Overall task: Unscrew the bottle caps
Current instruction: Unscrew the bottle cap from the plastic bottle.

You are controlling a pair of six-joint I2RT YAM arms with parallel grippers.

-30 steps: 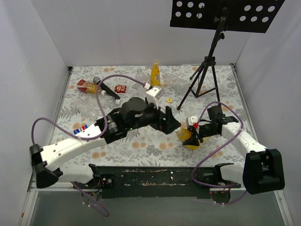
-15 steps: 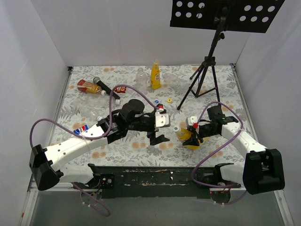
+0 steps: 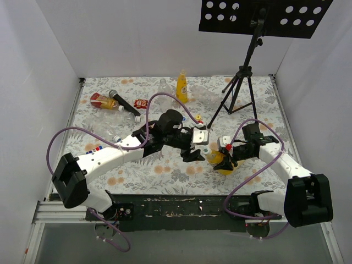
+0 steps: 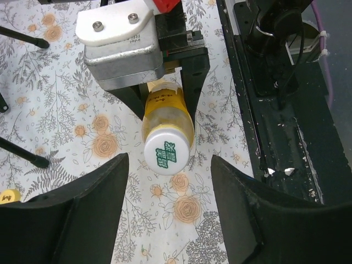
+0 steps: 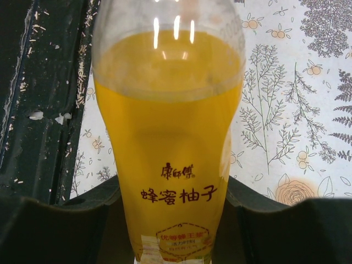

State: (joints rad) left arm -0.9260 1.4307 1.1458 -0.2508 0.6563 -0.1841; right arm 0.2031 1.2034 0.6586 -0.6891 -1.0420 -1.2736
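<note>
My right gripper is shut on an orange-yellow bottle and holds it tilted, cap toward the left arm. In the right wrist view the bottle fills the gap between the black fingers. Its white cap with green print shows in the left wrist view and from above. My left gripper is open and empty. Its jaws stand wide apart just short of the cap, one on each side, not touching it. From above the left gripper is right beside the cap.
An upright orange bottle, clear bottles, a red-labelled bottle and a black microphone lie at the back. A loose yellow cap is mid-table. A tripod stand stands back right. The table's dark front edge is close.
My left arm has swung right and forward, from mid-table to the bottle held by the right gripper. The right arm and its bottle have not moved.
</note>
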